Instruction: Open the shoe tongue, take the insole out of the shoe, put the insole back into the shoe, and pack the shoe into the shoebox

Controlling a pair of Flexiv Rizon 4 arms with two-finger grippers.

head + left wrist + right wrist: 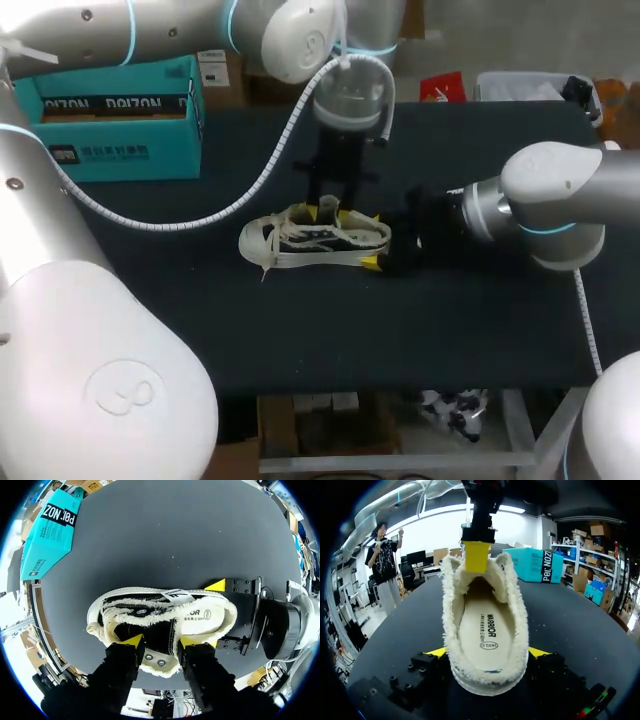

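The black-and-white canvas sneaker (315, 238) stands mid black desk (200, 320). The right pincer (487, 652) clamps its heel, probably as an anchor, while the left pincer (162, 641), half-spread, straddles the eyelet flap, seemingly to work the opening wider

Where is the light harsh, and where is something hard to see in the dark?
Right wrist view: strong white glare behind the shoe, yet the insole is evenly lit. Left wrist view: the light on the table is even, without glare. Head view: the black right gripper hardly stands out from the dark table.
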